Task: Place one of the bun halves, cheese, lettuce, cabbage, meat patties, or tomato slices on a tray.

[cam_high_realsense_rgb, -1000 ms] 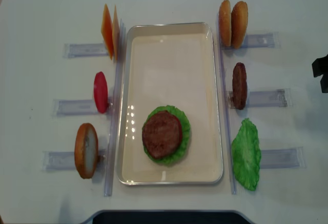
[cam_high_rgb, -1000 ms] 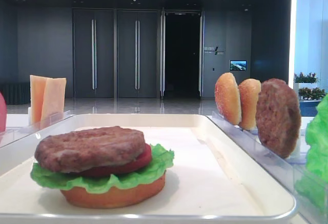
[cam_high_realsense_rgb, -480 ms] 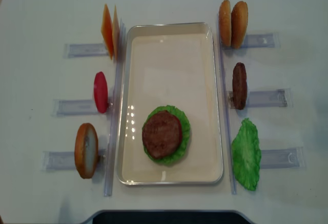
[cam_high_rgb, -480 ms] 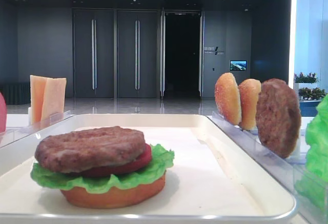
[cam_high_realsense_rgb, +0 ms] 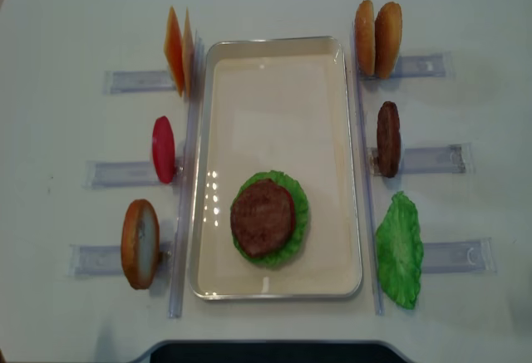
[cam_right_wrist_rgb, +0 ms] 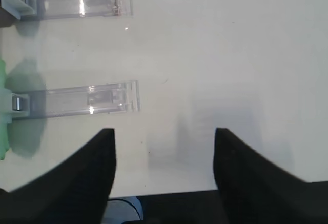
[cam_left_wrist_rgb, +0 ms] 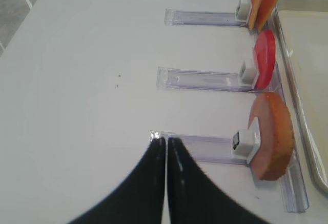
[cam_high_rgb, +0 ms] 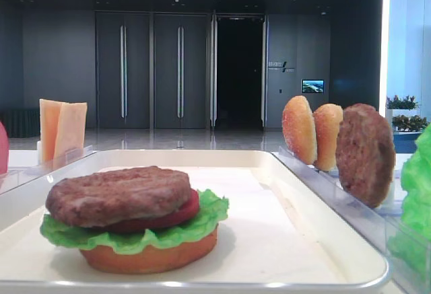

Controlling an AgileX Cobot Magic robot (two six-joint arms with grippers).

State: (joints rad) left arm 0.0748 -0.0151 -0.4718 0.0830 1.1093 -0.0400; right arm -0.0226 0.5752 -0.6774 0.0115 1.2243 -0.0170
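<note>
A cream tray [cam_high_realsense_rgb: 274,97] lies in the middle of the white table. In its near part is a stack: a meat patty [cam_high_realsense_rgb: 263,217] over a tomato slice [cam_high_rgb: 180,215], lettuce [cam_high_rgb: 135,238] and a bun half [cam_high_rgb: 148,258]. Left of the tray stand cheese [cam_high_realsense_rgb: 179,51], a tomato slice [cam_high_realsense_rgb: 164,149] and a bun half [cam_high_realsense_rgb: 140,243]. On the right are two bun halves [cam_high_realsense_rgb: 378,37], a patty [cam_high_realsense_rgb: 388,139] and lettuce [cam_high_realsense_rgb: 400,249]. My left gripper [cam_left_wrist_rgb: 166,141] is shut and empty at the outer end of the bun's rail. My right gripper [cam_right_wrist_rgb: 164,133] is open over bare table.
Clear plastic rails [cam_high_realsense_rgb: 436,159] hold the pieces upright on both sides of the tray. Two of these rails [cam_right_wrist_rgb: 82,101] lie ahead and to the left of my right gripper. Neither arm shows in the overhead view.
A dark part of my right arm at the right edge of the overhead view one second ago has gone out of sight. The food has not moved.
</note>
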